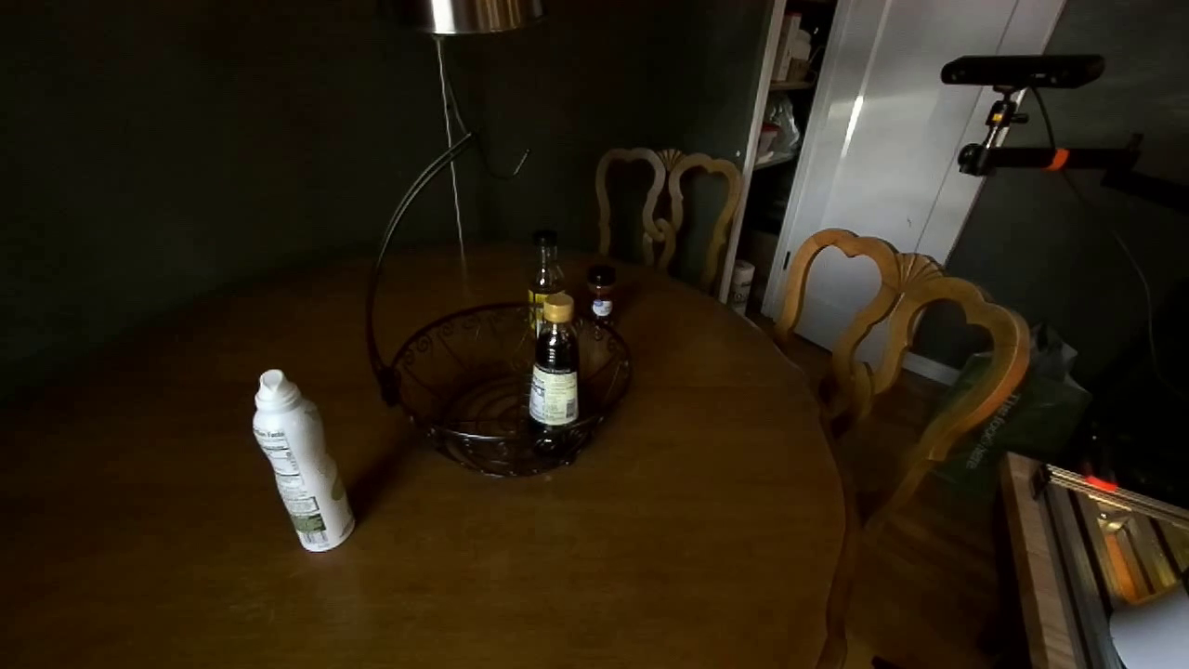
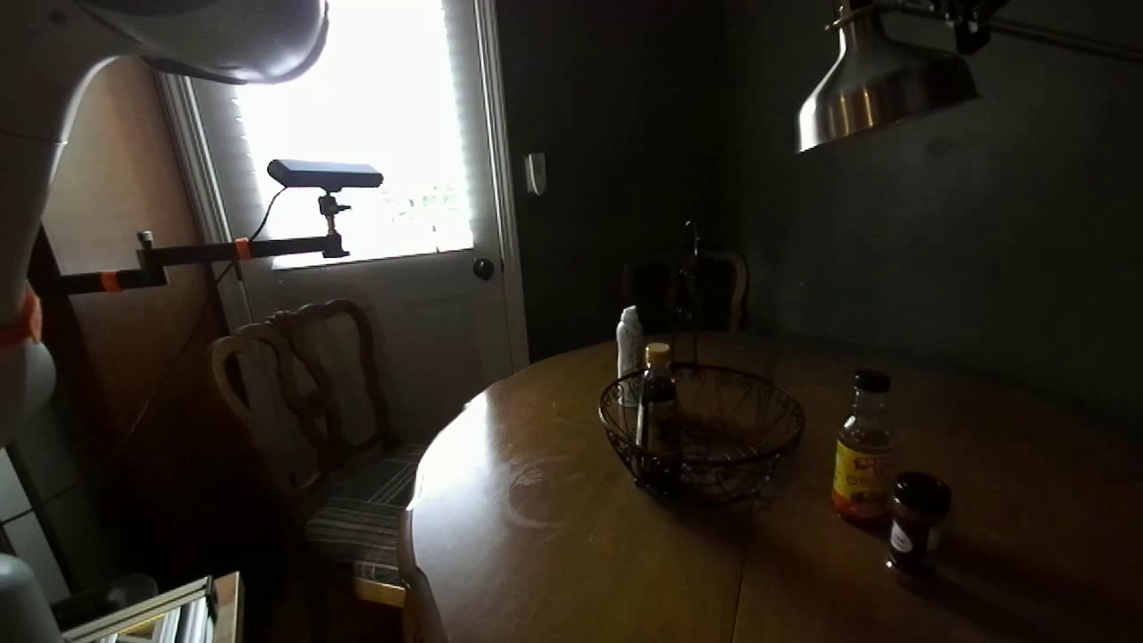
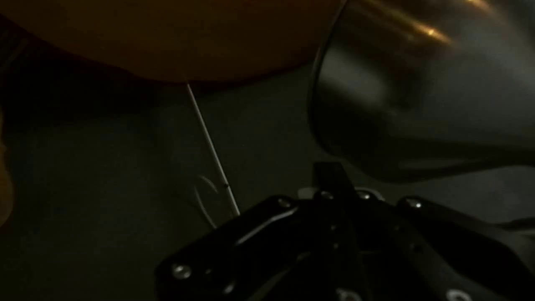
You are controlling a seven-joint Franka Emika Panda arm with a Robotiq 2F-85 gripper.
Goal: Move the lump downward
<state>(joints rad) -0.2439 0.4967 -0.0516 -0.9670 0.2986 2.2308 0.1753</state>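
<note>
Lamp (image 1: pixel 476 14): in an exterior view, cut by the top edge, rim downward and nearly level.
Basket (image 1: pixel 483 436): on the table (image 1: pixel 669 557), gold-capped bottle (image 1: pixel 555 398) standing inside.
Shade (image 2: pixel 880 103): in an exterior view, well above the table, axis leaning off vertical, mouth facing down.
Tool (image 3: pixel 330 173): in the wrist view, closed, near the shade, whose rim points left; contact unclear.

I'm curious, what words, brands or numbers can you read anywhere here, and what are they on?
"Facts": on the white bottle, ending a heading whose start is unclear; its smaller print is unreadable.
"The food here": sideways on the green bag, slightly blurred.
Too small or blurred to read: labels on the tan-capped bottle, the yellow-labelled bottle and the dark-lidded jar.
</note>
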